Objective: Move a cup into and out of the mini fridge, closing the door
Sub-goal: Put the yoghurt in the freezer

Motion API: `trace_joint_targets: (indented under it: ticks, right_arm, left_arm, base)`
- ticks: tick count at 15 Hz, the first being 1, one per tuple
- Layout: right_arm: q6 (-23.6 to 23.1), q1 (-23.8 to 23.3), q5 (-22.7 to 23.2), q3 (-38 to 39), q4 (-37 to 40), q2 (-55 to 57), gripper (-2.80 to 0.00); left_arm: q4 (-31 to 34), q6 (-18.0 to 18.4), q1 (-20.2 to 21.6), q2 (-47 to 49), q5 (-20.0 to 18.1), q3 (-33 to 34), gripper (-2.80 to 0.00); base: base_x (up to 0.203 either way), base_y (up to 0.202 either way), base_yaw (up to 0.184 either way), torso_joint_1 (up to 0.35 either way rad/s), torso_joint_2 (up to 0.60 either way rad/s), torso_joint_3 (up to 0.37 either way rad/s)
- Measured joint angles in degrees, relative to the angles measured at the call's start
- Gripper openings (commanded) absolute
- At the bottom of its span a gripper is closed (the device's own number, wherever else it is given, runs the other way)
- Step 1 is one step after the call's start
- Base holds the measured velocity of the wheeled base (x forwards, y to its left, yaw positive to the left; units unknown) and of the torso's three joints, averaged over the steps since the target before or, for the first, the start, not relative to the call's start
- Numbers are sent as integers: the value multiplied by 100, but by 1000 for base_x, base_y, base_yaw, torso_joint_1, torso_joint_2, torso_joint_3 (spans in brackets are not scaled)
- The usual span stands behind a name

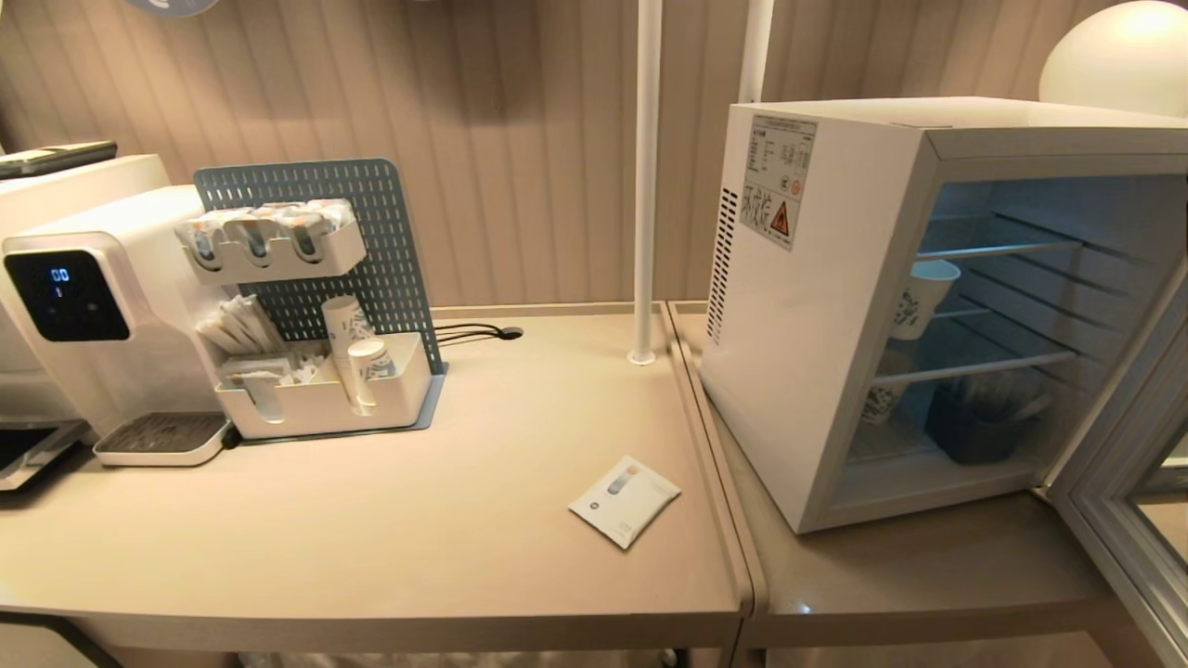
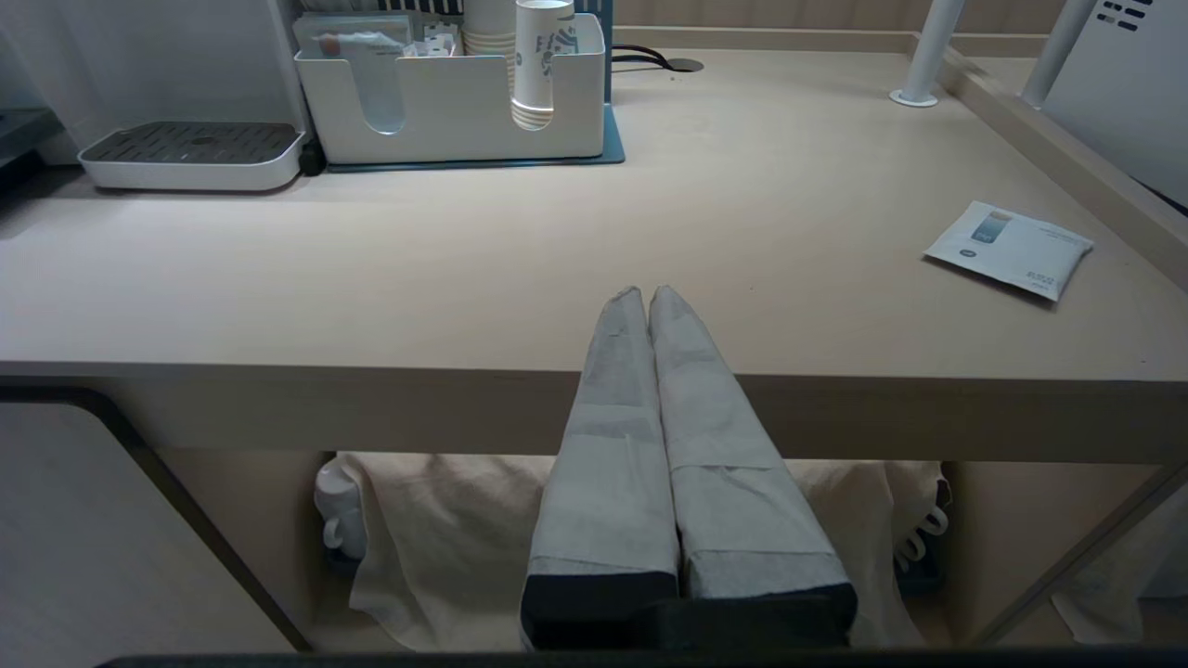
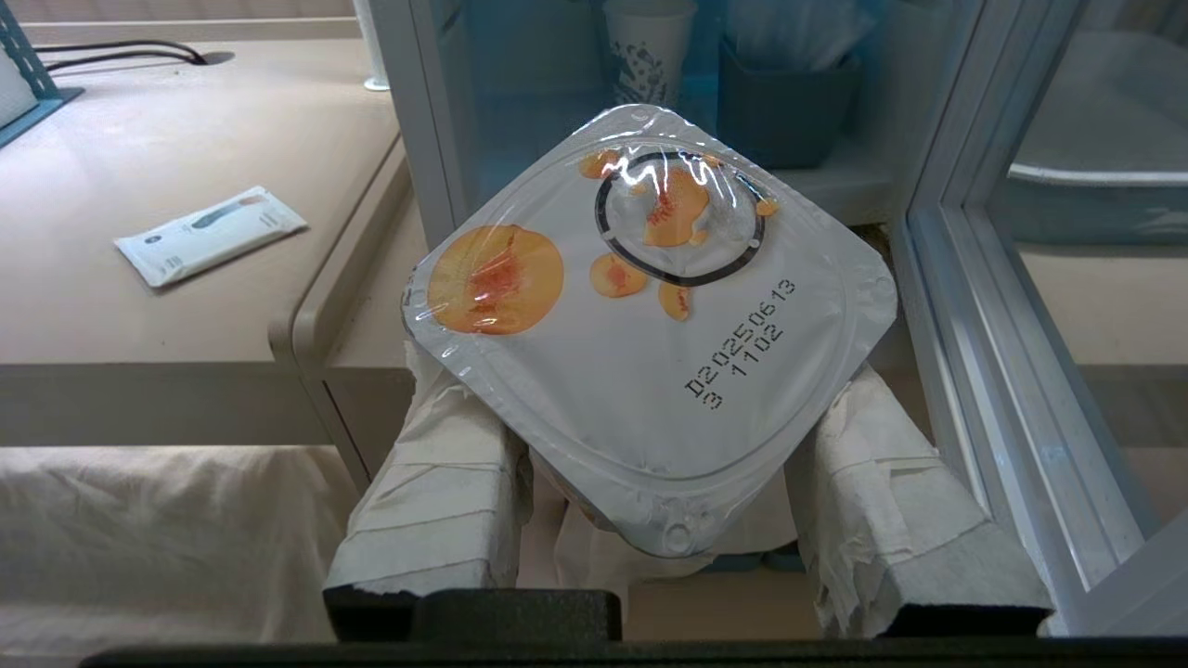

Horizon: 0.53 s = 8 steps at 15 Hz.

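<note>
The cup (image 3: 650, 371), a white pot with a foil lid printed with orange fruit, sits between the padded fingers (image 3: 436, 501) of my right gripper (image 3: 650, 422), which is shut on it. It is held just in front of the mini fridge (image 1: 798, 353), off the table's front edge. The fridge's door (image 1: 1095, 520) stands swung open to the right, and its glass frame (image 3: 984, 353) runs close beside the cup. My left gripper (image 2: 647, 292) is shut and empty, parked at the front edge of the left table. Neither arm shows in the head view.
Inside the fridge are clear shelves, a blue-patterned paper cup (image 1: 923, 297) and a dark bin (image 1: 974, 431). A white sachet (image 1: 624, 501) lies on the left table. A water dispenser (image 1: 83, 306) and a cup organiser (image 1: 325, 390) stand at the back left. A white pole (image 1: 645, 186) rises by the table seam.
</note>
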Motion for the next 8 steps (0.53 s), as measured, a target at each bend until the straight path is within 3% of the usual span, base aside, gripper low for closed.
trace_joint_targets:
  ticks: [5, 8]
  right_arm:
    - [-98, 6, 63, -208, 207, 157, -280]
    - [489, 13, 213, -1143, 236, 983, -280]
  left_arm:
    - [0, -2, 0, 0, 5, 0, -280]
    - [0, -6, 0, 0, 2, 0, -280]
  base:
    - [0, 0, 0, 0, 0, 0]
    - [0, 0, 0, 0, 0, 0]
